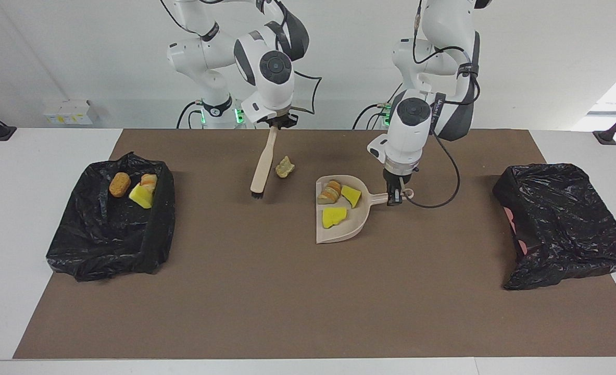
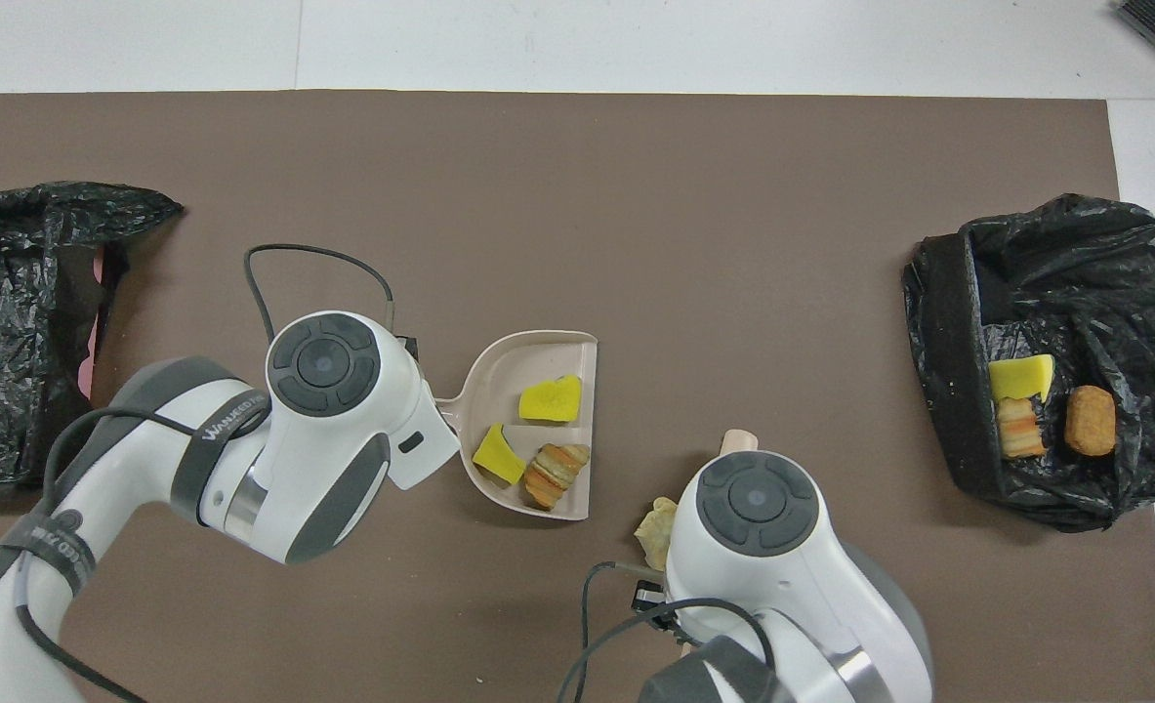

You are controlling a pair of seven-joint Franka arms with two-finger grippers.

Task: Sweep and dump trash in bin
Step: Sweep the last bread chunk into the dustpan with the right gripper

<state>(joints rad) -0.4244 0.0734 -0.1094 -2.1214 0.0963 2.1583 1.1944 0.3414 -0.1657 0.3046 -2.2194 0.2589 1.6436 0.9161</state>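
Note:
The beige dustpan [image 1: 357,229] [image 2: 499,359] lies level near the middle of the mat. It holds trash: two yellow wedges [image 1: 334,216] [image 2: 551,398] and a bread-like piece [image 1: 330,191] [image 2: 555,462]. My left gripper [image 1: 394,198] is shut on its handle. My right gripper [image 1: 278,124] is shut on the top of the brush [image 1: 263,164], which hangs tilted, bristles down by the mat. A pale chunk [image 1: 285,166] [image 2: 653,522] lies on the mat between brush and dustpan. The black-lined bin [image 1: 110,255] [image 2: 938,322] at the right arm's end holds three more pieces [image 1: 141,195].
A second black bag-covered bin [image 1: 563,224] [image 2: 20,322] sits at the left arm's end of the brown mat. In the overhead view both wrists hide their grippers, and only the brush's tip [image 2: 738,441] shows.

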